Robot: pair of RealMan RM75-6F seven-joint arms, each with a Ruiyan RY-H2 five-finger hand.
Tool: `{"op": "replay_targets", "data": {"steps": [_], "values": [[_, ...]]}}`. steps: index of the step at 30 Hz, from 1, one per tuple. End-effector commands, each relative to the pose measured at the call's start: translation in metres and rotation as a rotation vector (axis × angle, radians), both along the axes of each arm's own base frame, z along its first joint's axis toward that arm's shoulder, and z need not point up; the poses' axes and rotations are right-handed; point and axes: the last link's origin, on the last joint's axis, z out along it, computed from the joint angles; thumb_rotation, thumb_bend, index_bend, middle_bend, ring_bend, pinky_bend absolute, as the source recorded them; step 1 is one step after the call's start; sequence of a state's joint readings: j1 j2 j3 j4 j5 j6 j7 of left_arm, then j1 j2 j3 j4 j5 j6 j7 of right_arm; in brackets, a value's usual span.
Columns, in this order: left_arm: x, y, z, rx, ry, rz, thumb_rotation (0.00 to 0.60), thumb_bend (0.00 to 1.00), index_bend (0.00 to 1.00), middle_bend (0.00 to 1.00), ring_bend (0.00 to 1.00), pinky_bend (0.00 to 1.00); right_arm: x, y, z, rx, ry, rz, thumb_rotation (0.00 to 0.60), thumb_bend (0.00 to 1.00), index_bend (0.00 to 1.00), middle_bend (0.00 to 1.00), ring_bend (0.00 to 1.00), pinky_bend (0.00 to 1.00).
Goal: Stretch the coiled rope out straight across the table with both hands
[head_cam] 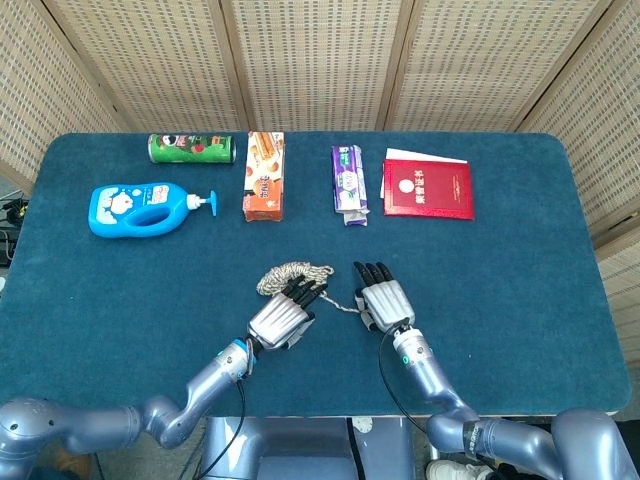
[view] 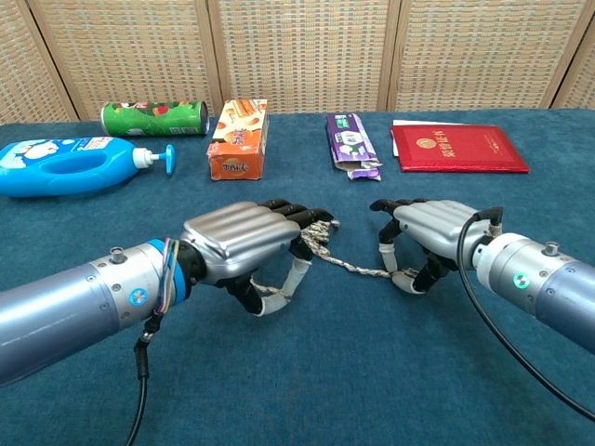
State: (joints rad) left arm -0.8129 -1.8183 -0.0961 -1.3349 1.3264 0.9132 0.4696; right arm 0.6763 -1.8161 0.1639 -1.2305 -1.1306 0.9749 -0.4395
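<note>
The beige rope (head_cam: 290, 272) lies as a loose coil at the middle of the blue table (head_cam: 520, 290). One strand (view: 358, 268) runs from the coil to the right. My right hand (head_cam: 385, 303) (view: 428, 232) pinches the end of that strand low against the cloth. My left hand (head_cam: 283, 318) (view: 246, 243) lies palm down just left of it. Its outstretched fingertips (head_cam: 305, 290) reach over the coil's near edge, and the thumb is tucked below with a strand of the rope visible at it. In the chest view the left hand hides most of the coil (view: 319, 228).
Along the far side lie a blue pump bottle (head_cam: 140, 208), a green can (head_cam: 190, 148), an orange snack box (head_cam: 264, 177), a purple packet (head_cam: 348, 180) and a red booklet (head_cam: 427, 187). The table's near edge runs just behind both wrists.
</note>
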Motion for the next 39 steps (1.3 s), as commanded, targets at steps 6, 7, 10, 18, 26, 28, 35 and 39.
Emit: {"op": "replay_targets", "data": {"steps": [6,7,10,18,26,28,35,39], "values": [[-0.038,0.01,0.051,0.103,0.028,0.011,0.6,0.42,0.77,0.0,0.0,0.0,-0.002,-0.006,0.011,-0.044,0.027,0.012,0.6,0.43,0.64,0.0,0.0,0.0],[-0.044,0.011,0.061,0.126,0.029,0.014,0.6,0.42,0.77,0.0,0.0,0.0,-0.002,-0.008,0.014,-0.056,0.03,0.01,0.6,0.43,0.64,0.0,0.0,0.0],[-0.062,0.015,0.084,0.165,0.037,0.039,0.6,0.42,0.77,0.0,0.0,0.0,-0.005,-0.012,0.022,-0.082,0.039,0.003,0.6,0.43,0.65,0.0,0.0,0.0],[-0.113,0.023,0.141,0.262,0.051,0.13,0.6,0.42,0.77,0.0,0.0,0.0,-0.017,-0.026,0.046,-0.169,0.103,-0.017,0.6,0.43,0.65,0.0,0.0,0.0],[-0.154,0.034,0.182,0.333,0.042,0.227,0.6,0.43,0.77,0.0,0.0,0.0,-0.042,-0.038,0.065,-0.236,0.169,-0.085,0.6,0.43,0.65,0.0,0.0,0.0],[-0.168,0.034,0.189,0.341,0.048,0.259,0.6,0.43,0.77,0.0,0.0,0.0,-0.054,-0.043,0.072,-0.258,0.188,-0.133,0.6,0.43,0.65,0.01,0.0,0.0],[-0.186,0.034,0.197,0.351,0.051,0.281,0.6,0.43,0.77,0.0,0.0,0.0,-0.066,-0.046,0.082,-0.283,0.223,-0.176,0.6,0.43,0.65,0.01,0.0,0.0],[-0.193,0.034,0.202,0.36,0.051,0.291,0.6,0.43,0.77,0.0,0.0,0.0,-0.07,-0.047,0.085,-0.293,0.236,-0.188,0.6,0.43,0.65,0.01,0.0,0.0]]}}
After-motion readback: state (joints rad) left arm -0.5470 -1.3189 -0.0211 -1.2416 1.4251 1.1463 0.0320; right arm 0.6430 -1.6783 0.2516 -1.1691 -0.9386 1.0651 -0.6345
